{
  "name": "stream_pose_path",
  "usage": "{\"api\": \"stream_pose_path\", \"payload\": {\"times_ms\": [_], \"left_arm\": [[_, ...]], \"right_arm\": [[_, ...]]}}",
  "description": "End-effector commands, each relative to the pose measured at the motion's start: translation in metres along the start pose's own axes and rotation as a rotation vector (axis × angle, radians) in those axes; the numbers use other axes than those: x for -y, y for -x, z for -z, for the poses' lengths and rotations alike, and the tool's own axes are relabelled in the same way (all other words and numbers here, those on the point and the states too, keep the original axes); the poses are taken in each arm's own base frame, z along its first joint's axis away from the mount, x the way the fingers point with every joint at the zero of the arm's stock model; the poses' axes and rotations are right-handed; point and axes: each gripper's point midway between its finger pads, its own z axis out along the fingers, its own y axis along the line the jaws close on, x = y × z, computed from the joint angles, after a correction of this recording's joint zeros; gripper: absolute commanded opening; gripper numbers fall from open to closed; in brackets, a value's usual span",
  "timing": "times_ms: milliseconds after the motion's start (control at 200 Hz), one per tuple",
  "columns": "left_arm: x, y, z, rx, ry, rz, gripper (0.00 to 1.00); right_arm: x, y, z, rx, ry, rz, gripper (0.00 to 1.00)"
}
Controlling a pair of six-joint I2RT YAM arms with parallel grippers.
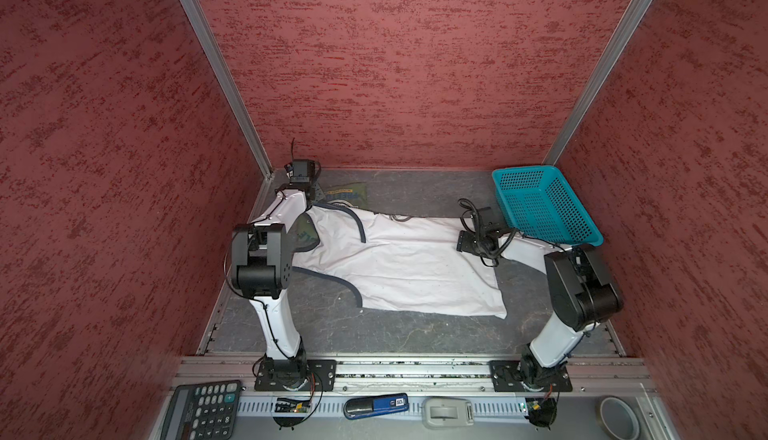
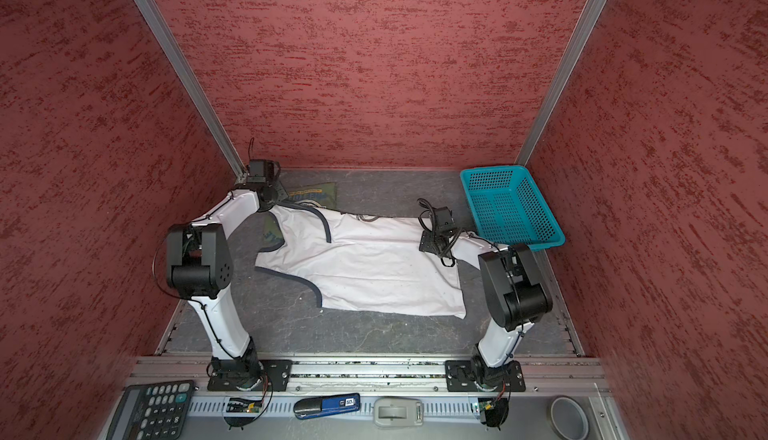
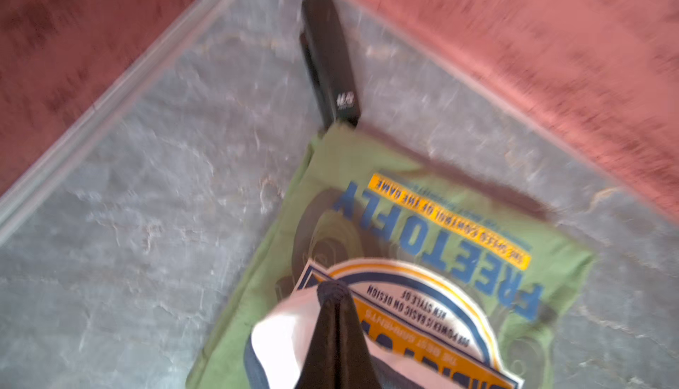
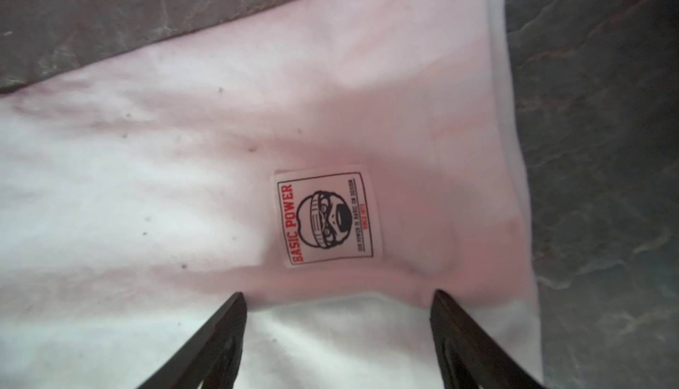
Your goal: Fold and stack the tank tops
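Note:
The white tank top [image 1: 399, 263] [image 2: 365, 267] lies spread on the grey floor, shoulder straps to the left and hem to the right. Behind its straps the folded olive tank top [image 1: 347, 197] [image 3: 404, 222] lies print up at the back left. My left gripper [image 3: 332, 289] [image 1: 309, 206] is shut on a grey-trimmed strap of the white tank top, above the olive one. My right gripper [image 4: 338, 297] [image 1: 468, 243] is open, its fingertips [image 4: 235, 306] down at the white cloth near the hem, close to a sewn label [image 4: 327, 214].
A turquoise mesh basket [image 1: 544, 205] [image 2: 511, 209] sits tilted at the back right, beside the right arm. A black oblong object [image 3: 330, 64] lies in the back left corner. A calculator [image 1: 199, 411], blue stapler [image 1: 376, 405] and tape roll [image 1: 619, 417] lie on the front ledge.

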Motion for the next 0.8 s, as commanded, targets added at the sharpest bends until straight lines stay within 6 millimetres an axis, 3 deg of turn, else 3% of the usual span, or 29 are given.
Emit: {"api": "stream_pose_path", "payload": {"times_ms": [0, 170, 306, 581, 796], "left_arm": [[0.002, 0.025, 0.001, 0.153, -0.027, -0.007, 0.00], [-0.010, 0.021, -0.014, 0.183, -0.028, 0.038, 0.00], [-0.007, 0.018, -0.023, 0.215, -0.067, 0.028, 0.00], [-0.006, 0.015, -0.023, 0.194, -0.063, -0.023, 0.00], [-0.007, -0.006, -0.017, 0.092, -0.089, -0.029, 0.00]], "right_arm": [[0.024, 0.007, -0.006, 0.003, -0.092, -0.049, 0.80], [0.042, 0.009, -0.012, -0.005, -0.156, -0.081, 0.79], [0.047, 0.014, -0.014, -0.003, -0.169, -0.097, 0.79], [0.058, 0.028, -0.016, 0.012, -0.187, -0.126, 0.79], [0.047, 0.046, -0.005, 0.045, -0.138, -0.121, 0.79]]}}
